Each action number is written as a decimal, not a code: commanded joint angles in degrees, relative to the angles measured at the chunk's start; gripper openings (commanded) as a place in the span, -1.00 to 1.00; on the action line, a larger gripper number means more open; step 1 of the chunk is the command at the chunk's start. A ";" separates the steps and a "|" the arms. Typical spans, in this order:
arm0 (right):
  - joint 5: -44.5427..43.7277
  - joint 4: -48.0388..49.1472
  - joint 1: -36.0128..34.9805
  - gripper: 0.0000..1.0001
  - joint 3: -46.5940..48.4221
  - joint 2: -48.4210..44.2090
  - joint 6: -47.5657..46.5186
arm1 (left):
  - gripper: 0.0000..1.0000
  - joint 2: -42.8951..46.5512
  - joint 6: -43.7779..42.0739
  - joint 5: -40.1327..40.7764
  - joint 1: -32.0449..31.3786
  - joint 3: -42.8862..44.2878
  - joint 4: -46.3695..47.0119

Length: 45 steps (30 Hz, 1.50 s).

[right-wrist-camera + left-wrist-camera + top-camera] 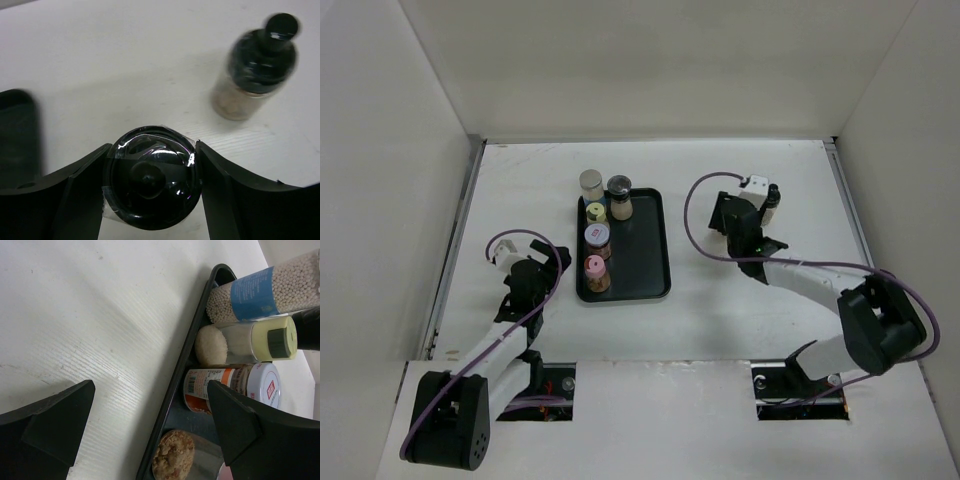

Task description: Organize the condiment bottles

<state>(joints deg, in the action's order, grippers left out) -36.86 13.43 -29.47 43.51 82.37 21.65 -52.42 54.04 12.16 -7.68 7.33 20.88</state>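
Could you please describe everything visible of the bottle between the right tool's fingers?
The black-lidded bottle shows only from above: a round, glossy black cap with a central knob and clear film round its rim. It is held above the white table, the fingers of the right tool touching its sides. Its body is hidden.

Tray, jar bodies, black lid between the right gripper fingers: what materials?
Tray: black, slight sheen, raised rim; probably plastic, maybe coated metal. Jar bodies: clear, contents show through; glass or plastic, can't tell. Black lid: glossy, likely plastic, under crinkled clear wrap.
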 commanded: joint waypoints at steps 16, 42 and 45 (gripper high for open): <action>4.87 6.70 -22.33 0.12 29.26 24.14 -5.57 | 1.00 3.47 0.01 -0.30 0.17 -0.30 1.70; 1.27 -3.85 -37.01 0.90 18.99 15.02 3.32 | 1.00 2.85 0.36 -0.65 0.08 -0.13 1.70; 0.56 -4.55 -34.91 0.99 17.23 10.64 2.87 | 1.00 3.29 0.28 -0.12 0.08 -0.13 1.70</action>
<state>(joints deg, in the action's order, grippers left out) -33.52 7.92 -66.22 61.89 99.29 23.59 -50.22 54.04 11.97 -7.90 7.33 20.78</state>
